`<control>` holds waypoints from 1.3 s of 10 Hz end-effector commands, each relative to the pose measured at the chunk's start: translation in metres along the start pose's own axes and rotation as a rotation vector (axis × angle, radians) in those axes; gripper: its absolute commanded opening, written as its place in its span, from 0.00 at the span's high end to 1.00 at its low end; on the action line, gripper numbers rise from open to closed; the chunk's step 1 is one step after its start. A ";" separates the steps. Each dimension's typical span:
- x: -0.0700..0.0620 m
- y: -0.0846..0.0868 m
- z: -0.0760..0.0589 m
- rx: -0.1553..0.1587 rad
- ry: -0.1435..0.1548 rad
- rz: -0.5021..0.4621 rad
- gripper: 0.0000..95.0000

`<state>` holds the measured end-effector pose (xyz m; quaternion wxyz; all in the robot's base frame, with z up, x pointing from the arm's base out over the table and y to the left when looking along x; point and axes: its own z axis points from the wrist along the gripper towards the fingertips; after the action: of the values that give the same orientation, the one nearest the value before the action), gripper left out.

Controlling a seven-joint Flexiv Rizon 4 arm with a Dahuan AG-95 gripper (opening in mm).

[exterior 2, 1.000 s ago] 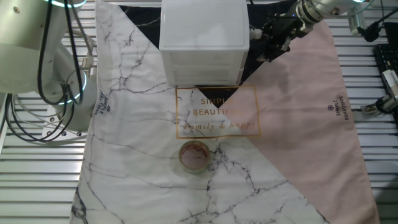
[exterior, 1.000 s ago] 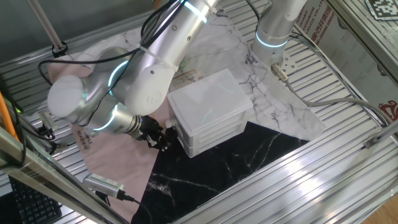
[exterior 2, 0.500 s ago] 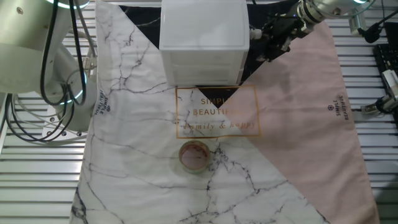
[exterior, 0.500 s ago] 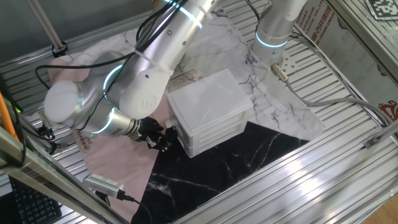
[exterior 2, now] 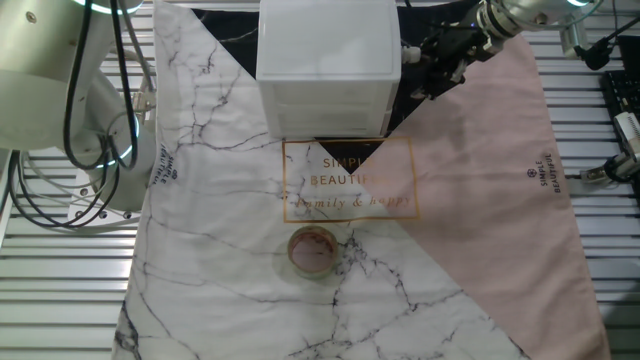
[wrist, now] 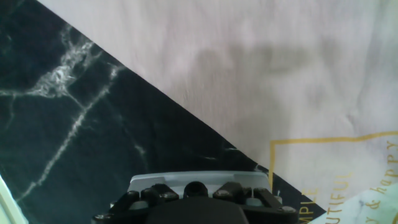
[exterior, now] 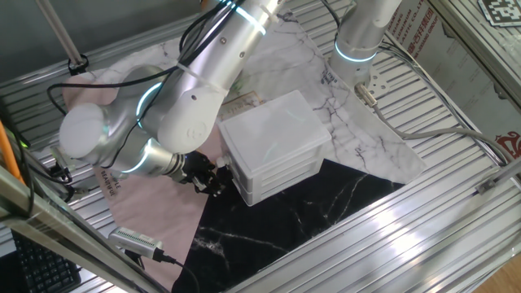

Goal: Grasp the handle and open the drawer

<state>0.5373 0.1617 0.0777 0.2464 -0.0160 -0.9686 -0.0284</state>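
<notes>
The small white cabinet (exterior: 273, 130) stands on the cloth, and it also shows in the other fixed view (exterior 2: 325, 45). Its drawer (wrist: 199, 180) appears in the hand view as a white strip at the bottom edge, and looks closed in the fixed views. The handle (wrist: 196, 188) is a tiny white knob on the drawer front. My gripper (wrist: 196, 194) is at the drawer front with one dark finger (wrist: 158, 194) on each side of the knob, and narrow gaps still show. The gripper (exterior: 213, 181) sits at the cabinet's left end; in the other fixed view (exterior 2: 432, 62) it sits at the right.
A small brown cup (exterior 2: 312, 250) stands on the marble-patterned cloth in front of the cabinet. Pink cloth (exterior 2: 500, 180) and black marble cloth (exterior: 301, 216) cover the slatted table. A second arm's base (exterior: 358, 41) stands behind the cabinet. Cables lie along the edges.
The arm's elbow shifted slightly left and back. The gripper stays at the drawer front and the cabinet has not moved.
</notes>
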 end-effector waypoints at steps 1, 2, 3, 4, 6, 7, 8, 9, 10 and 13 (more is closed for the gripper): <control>0.001 0.000 0.000 0.000 0.001 0.000 0.60; 0.001 0.000 0.001 0.000 0.001 0.000 0.60; 0.002 -0.001 0.002 0.000 0.000 0.000 0.60; 0.002 -0.001 0.002 -0.002 0.000 0.000 0.60; 0.002 0.000 0.003 -0.002 0.000 0.003 0.60; 0.002 0.000 0.004 -0.002 -0.002 0.004 0.60; 0.002 0.001 0.005 -0.003 -0.002 0.004 0.60; 0.002 0.002 0.006 -0.003 -0.002 0.007 0.60; 0.003 0.002 0.006 -0.003 -0.002 0.007 0.60; 0.003 0.004 0.010 -0.003 -0.003 0.010 0.60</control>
<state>0.5307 0.1660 0.0703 0.2449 -0.0211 -0.9689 -0.0280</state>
